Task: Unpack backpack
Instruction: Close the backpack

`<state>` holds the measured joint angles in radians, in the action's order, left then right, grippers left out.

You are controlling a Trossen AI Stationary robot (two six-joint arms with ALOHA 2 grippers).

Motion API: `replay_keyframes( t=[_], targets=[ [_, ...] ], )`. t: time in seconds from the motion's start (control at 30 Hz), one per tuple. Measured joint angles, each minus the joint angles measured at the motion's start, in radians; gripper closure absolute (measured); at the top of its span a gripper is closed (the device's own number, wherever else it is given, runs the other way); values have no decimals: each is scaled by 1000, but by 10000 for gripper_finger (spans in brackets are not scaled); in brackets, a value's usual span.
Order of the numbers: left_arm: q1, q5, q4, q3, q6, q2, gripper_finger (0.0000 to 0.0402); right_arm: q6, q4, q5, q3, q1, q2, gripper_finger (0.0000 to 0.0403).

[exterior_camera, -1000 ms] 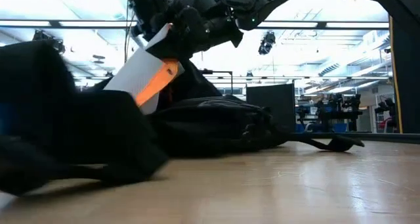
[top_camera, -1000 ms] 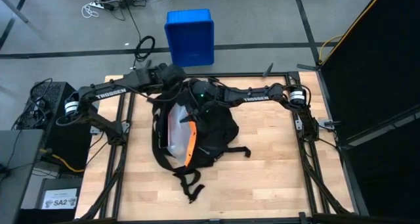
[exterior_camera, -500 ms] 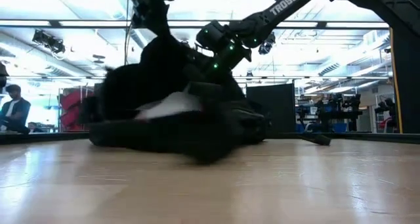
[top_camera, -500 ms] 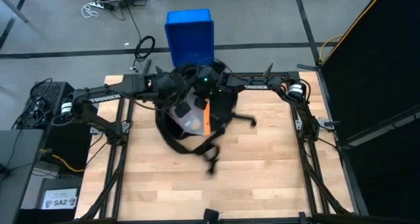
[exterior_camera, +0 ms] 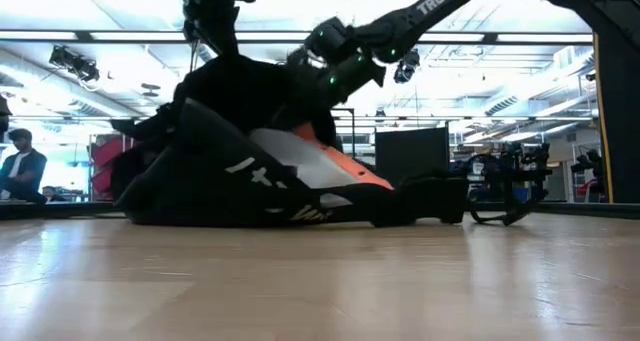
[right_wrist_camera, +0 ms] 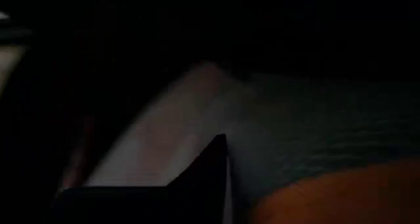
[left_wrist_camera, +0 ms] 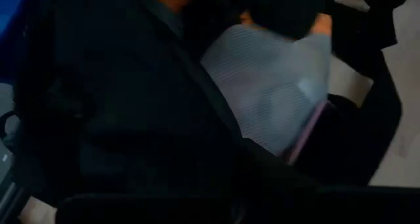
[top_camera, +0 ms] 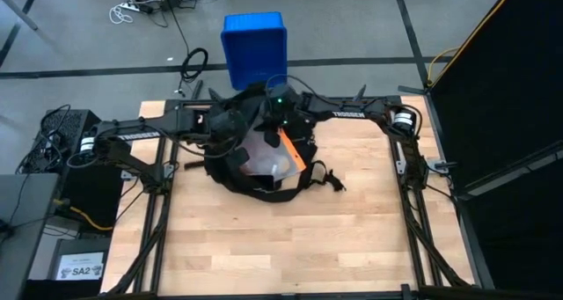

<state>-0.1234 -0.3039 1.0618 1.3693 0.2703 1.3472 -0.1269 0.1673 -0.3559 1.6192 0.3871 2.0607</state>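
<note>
you see a black backpack with white lettering on its side, its open mouth showing a pale grey-white panel edged in orange. beyond it sits a blue crate. the table is light wood planks.

Matt black cloth backpack on a smooth pale wooden table.

Overhead and table-level views share the backpack; wrist views sit close.
</note>
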Motion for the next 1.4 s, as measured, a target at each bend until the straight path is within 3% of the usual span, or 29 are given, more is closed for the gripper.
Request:
replay_keyframes(
  t=[0.3, 0.5, 0.63, 0.77, 0.83, 1.27, 1.4],
  targets=[
    [2, -17, 5, 0, -6, -2, 402, -126, 121, -100, 0, -32, -130, 238],
    [2, -24, 0, 0, -15, -1, 402, -160, 177, -26, 0, -32, -162, 136],
    [2, -29, -9, 0, -26, 0, 402, -158, 220, 60, 0, -24, -186, 98],
    [2, -23, -25, 0, -34, 0, 402, -186, 228, 268, 3, -46, -150, 88],
    [2, -18, -23, -1, -34, 0, 402, -191, 276, 309, 1, -58, -131, 92],
    [2, -20, -30, 0, -52, 0, 402, -185, 607, 315, 1, -70, -301, 132],
    [2, -16, -24, 0, -54, 0, 401, -181, 693, 207, 1, -71, -308, 143]
  ],
)
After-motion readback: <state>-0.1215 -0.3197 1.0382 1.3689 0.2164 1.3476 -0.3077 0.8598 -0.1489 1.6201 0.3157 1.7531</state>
